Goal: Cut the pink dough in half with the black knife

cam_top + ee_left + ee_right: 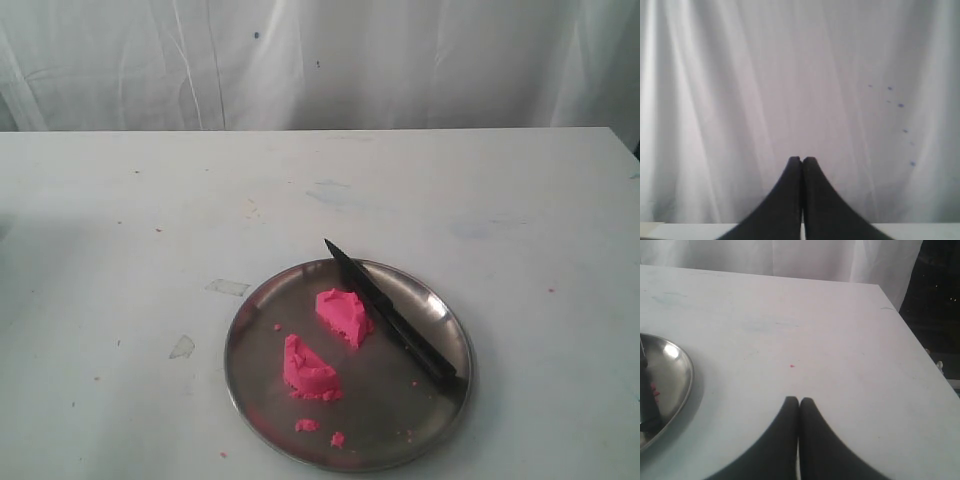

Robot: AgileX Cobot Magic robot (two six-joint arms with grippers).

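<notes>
The pink dough lies in two wedge-shaped chunks on the round steel plate [445, 310]: one chunk [343, 315] near the middle, the other [308, 371] nearer the front left. The black knife [390, 313] rests on the plate to the right of the chunks, its tip over the far rim and its handle toward the near right. Neither arm shows in the exterior view. My left gripper [802, 160] is shut and empty, facing a white curtain. Shut and empty too, my right gripper [799, 401] hangs over bare table to the right of the plate [680, 375]; the knife handle [647, 407] shows at that view's edge.
Small pink crumbs [307, 425] lie on the plate's near side. Bits of clear tape [228, 288] stick to the white table left of the plate. A white curtain [320, 60] hangs behind the table. The table's right edge [920, 355] drops off to a dark area.
</notes>
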